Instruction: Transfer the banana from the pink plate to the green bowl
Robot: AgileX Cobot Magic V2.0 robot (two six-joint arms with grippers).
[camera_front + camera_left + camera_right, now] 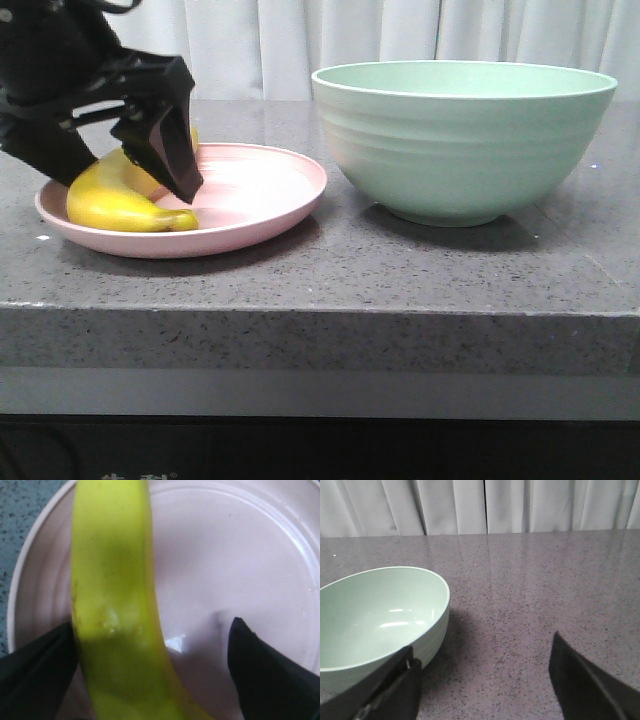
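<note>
the black left gripper (150,650) is angled steeply downward with its jaws spread wide apart. the black right gripper (482,680) also has its jaws parted.

This is looking like a robot test room arranged as a kitchen corner. A thick speckled grey stone counter (330,270) is standing before plain white curtains (400,35) that are covering the whole back. Black robot arm parts (60,80) are hanging over the counter.
</note>
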